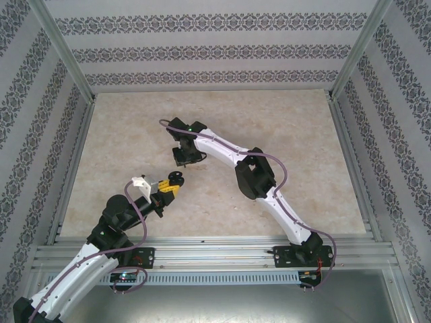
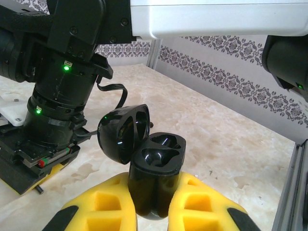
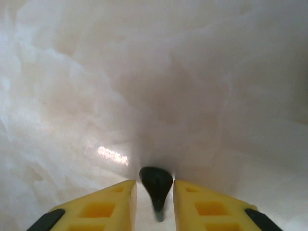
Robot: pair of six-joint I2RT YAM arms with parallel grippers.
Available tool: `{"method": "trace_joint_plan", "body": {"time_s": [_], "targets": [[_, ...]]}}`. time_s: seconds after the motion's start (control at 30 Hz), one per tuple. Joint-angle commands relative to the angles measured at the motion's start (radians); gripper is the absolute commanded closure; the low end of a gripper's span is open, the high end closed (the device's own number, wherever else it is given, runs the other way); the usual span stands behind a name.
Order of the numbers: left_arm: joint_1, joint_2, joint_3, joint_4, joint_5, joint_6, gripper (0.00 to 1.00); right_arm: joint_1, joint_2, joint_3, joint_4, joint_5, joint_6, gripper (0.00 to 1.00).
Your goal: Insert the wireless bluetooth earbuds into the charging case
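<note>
My left gripper (image 2: 155, 192) was clamped on the black case (image 2: 156, 163), holding it upright over the table (image 2: 226, 144). Its lid (image 2: 120, 132) was swung open to the left and its two wells were showing. My right gripper (image 3: 155, 187) pointed down close over the marble top, with its yellow fingers (image 3: 110, 202) close on either side of a black bud (image 3: 155, 182); whether they pinched it or only flanked it, I could not tell.
</note>
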Motion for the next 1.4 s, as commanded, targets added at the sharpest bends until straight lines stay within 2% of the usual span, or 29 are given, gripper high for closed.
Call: {"method": "trace_joint_plan", "body": {"time_s": [0.0, 0.23, 0.33, 0.6, 0.77, 1.03, 1.37], "targets": [[0.004, -0.005, 0.023, 0.004, 0.028, -0.014, 1.0, -0.009, 0.035, 0.029, -0.031, -0.015, 0.0, 0.82], [0.004, 0.0, 0.024, 0.006, 0.024, -0.016, 1.0, -0.018, -0.054, -0.095, -0.033, 0.017, -0.02, 0.89], [0.004, 0.014, 0.027, 0.012, 0.032, -0.021, 1.0, -0.028, -0.162, -0.269, 0.015, 0.04, -0.011, 0.9], [0.003, 0.14, 0.038, 0.105, 0.049, -0.071, 1.0, -0.104, -0.554, -0.955, 0.254, 0.049, 0.111, 0.89], [0.003, 0.292, 0.06, 0.228, 0.082, -0.087, 1.0, -0.114, -0.717, -1.201, 0.288, 0.07, 0.15, 0.85], [0.002, 0.498, 0.114, 0.35, 0.116, -0.11, 1.0, -0.117, -0.798, -1.277, 0.304, 0.019, 0.206, 0.7], [0.001, 0.497, 0.163, 0.264, 0.113, -0.033, 1.0, -0.168, -0.84, -1.218, 0.23, -0.023, 0.197, 0.65]]}}
